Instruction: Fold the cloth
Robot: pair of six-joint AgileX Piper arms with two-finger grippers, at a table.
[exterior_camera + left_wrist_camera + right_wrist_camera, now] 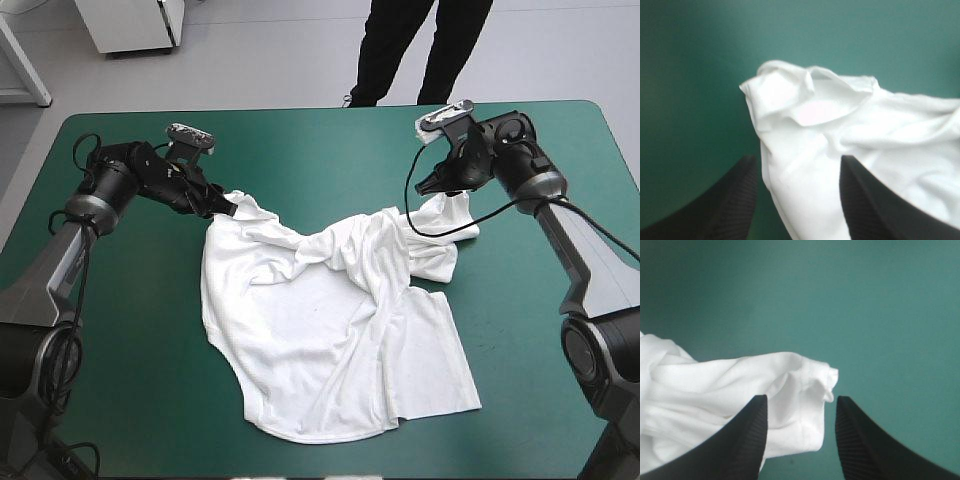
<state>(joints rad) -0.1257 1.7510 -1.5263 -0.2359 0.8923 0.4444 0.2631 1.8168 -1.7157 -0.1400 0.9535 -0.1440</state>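
The T-shirt lay roughly spread but rumpled on the teal-green tabletop. Its middle was bunched into ridges running from the far side toward the near right corner, and its near hem was close to the tabletop's near edge. The left end effector hovered well above the shirt's far left corner, released, its black fingers standing apart with a puckered flap of white cloth lying below and ahead of them. The right end effector was at the far right corner, likewise released, its fingers open well above the end of a rolled bit of cloth; whether this was a sleeve or a shoulder could not be told. Neither had clenched on anything. The step in hand looked like taking hold of the two far corners so the shirt could be drawn flat before any fold. To do it well, each end effector would want to reach far enough over the fabric to bite a firm layer near the seam rather than the loose curl at the tip, which could slip out. Both should clench at about the same time, lift evenly, and draw apart just enough to take the slack out of the bunched middle without dragging the near hem off the tabletop.
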